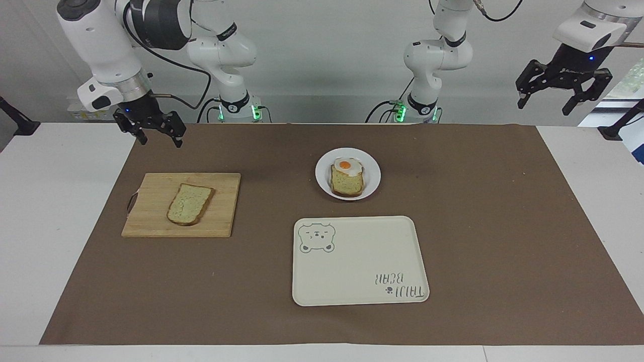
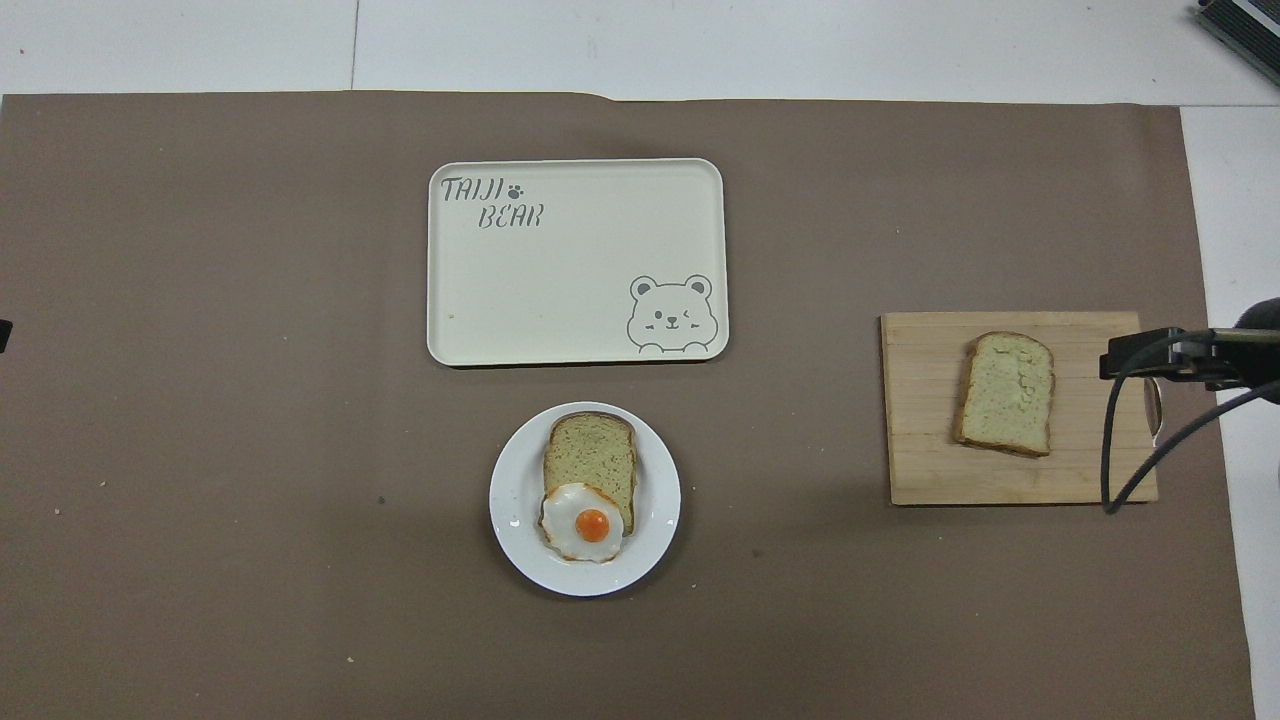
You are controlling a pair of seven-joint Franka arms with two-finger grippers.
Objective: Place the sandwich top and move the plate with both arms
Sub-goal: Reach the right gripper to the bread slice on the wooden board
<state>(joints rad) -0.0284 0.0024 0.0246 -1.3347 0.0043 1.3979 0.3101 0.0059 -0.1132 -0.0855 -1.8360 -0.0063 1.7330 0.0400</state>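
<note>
1. Your right gripper (image 1: 157,137), jaws apart, hangs over the cutting board's handle end.
2. The sandwich top (image 1: 189,203) lies on the cutting board (image 1: 151,221), crust-length running slantwise away.
3. Your left gripper (image 1: 548,102), jaws apart, waits well away.

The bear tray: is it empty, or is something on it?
Empty. The tray shows only its printed bear and lettering in both views; the plate with bread and egg sits apart from it, nearer the robots.
</note>
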